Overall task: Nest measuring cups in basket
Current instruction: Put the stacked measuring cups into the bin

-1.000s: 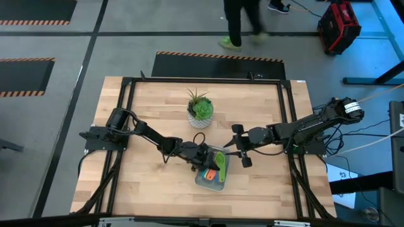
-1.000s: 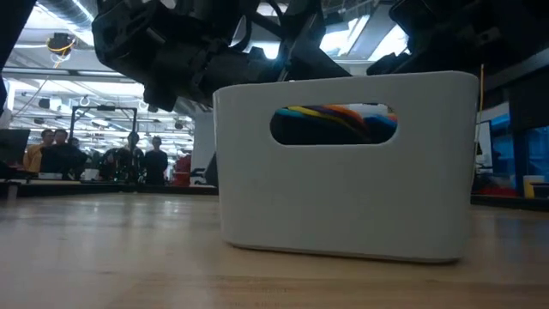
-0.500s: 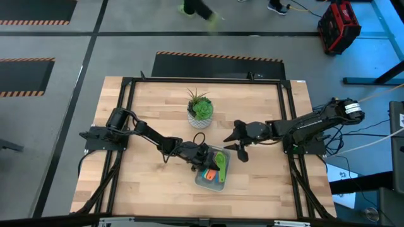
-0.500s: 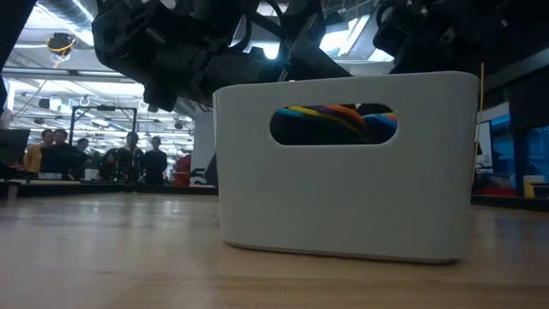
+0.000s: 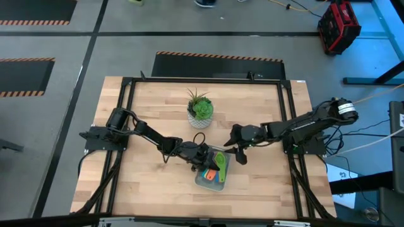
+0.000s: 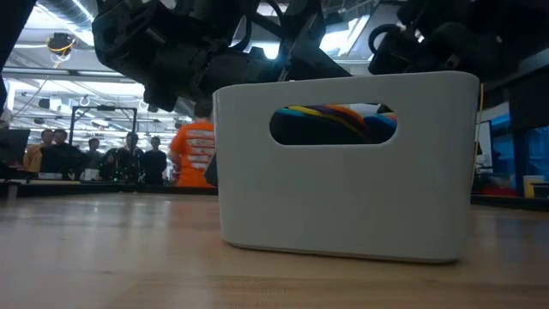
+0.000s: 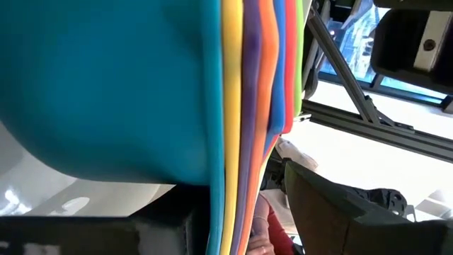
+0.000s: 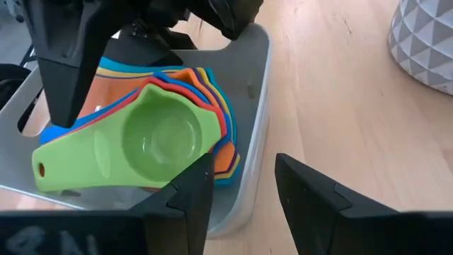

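Note:
The measuring cups [image 8: 159,138] lie nested in one stack inside the pale basket [image 5: 203,183], with the green one [image 5: 219,162] on top. Teal, yellow, purple, orange, blue and red layers show under it in the left wrist view. My left gripper [image 5: 202,156] reaches into the basket from the table's left and is shut on the stack. My right gripper [image 5: 235,149] hovers open just right of the basket, tilted down toward it, with nothing between its fingers [image 8: 195,191]. In the low view the stack's coloured rims [image 6: 330,116] show through the handle hole of the basket [image 6: 343,197]. My left gripper [image 7: 237,227] has the stacked flat edges of the lower cups [image 7: 237,177] between its two fingers. It comes in from the table's left and is rolled on its side. The teal bowl [image 7: 106,85] bulges past one finger. The stack stays inside the basket; the pads themselves are hidden.
A white pot with a green plant [image 5: 201,110] stands behind the basket toward the far edge. A dark metal frame [image 5: 126,88] borders the wooden table. People stand in the room beyond the table [image 6: 129,159], one in an orange shirt [image 6: 193,154].
My right gripper has drifted a little toward the basket and down, rolling about its own axis, and has stayed open. A person in an orange shirt has walked into the background of the low view.

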You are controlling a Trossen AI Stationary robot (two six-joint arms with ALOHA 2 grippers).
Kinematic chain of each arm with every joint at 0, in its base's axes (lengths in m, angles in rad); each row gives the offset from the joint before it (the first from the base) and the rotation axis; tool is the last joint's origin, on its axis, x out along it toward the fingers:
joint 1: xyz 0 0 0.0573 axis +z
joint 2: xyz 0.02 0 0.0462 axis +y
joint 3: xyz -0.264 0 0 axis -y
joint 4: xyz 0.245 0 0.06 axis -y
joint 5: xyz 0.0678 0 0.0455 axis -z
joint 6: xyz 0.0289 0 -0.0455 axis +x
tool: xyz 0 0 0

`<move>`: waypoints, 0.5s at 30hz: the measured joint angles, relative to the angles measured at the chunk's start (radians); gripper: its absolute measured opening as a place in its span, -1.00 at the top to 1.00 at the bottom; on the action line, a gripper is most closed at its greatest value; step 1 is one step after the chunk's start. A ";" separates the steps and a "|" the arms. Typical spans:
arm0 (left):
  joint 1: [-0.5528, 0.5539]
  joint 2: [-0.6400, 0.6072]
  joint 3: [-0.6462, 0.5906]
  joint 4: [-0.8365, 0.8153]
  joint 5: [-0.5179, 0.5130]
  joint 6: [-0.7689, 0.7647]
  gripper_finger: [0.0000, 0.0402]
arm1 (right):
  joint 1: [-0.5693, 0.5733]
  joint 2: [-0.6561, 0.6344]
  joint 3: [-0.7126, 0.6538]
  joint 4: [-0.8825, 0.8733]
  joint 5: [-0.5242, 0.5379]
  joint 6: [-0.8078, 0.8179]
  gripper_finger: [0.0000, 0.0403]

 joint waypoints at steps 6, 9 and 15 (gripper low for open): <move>0.000 0.000 0.000 0.000 0.000 0.000 0.19 | 0.000 0.028 0.000 0.005 0.000 0.002 0.24; 0.000 0.000 0.000 0.000 0.000 -0.001 0.19 | 0.000 0.040 0.001 0.012 -0.001 0.003 0.34; 0.000 0.000 0.000 0.000 -0.001 -0.001 0.19 | 0.001 0.045 0.002 0.019 -0.005 0.002 0.60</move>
